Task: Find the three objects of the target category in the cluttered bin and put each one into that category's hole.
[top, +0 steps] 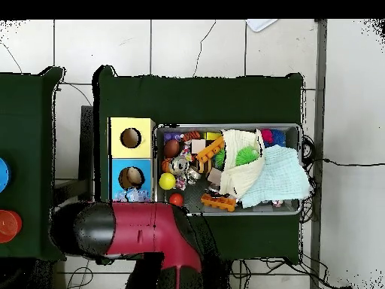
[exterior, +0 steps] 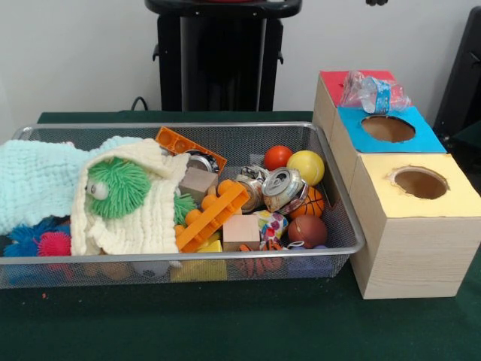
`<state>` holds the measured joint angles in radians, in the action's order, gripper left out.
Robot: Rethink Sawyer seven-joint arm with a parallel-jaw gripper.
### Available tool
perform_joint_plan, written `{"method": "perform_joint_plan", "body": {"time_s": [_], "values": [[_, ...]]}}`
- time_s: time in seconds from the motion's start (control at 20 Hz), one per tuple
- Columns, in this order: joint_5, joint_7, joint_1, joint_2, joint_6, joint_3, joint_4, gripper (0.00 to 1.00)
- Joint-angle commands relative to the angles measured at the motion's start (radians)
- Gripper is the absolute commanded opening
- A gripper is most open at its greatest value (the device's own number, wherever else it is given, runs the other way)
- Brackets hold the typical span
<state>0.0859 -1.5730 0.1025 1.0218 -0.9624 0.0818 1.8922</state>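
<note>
The wire mesh bin (exterior: 331, 150) sits on the green table and is full of toys; it also shows in the overhead view (top: 301, 135). One silver can (exterior: 284, 188) lies on its side at the middle right, pull-tab top facing the camera. A second silver can (exterior: 252, 183) lies just left of it. A third can (exterior: 201, 159) peeks out in front of an orange plate (exterior: 188, 144). A dark tip of the gripper (exterior: 376, 2) shows at the top edge, far above the bin. The red and black arm (top: 150, 229) is drawn back, off the bin.
A wooden box (exterior: 406, 248) stands right of the bin, with a blue-topped hole (exterior: 388, 128) and a yellow-topped hole (exterior: 421, 183); a plastic-wrapped item (exterior: 372, 94) lies on its far end. Cloths (exterior: 45, 177), a green spiky ball (exterior: 120, 188), balls and blocks crowd the bin.
</note>
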Motion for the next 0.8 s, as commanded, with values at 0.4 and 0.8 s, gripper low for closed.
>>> {"method": "perform_joint_plan", "body": {"time_s": [0.4, 0.8], "values": [[0.020, -0.145, -0.006, -0.074, 0.396, -0.066, 0.338, 0.00], [0.063, -0.190, -0.004, -0.209, 0.554, -0.124, 0.316, 0.00]]}}
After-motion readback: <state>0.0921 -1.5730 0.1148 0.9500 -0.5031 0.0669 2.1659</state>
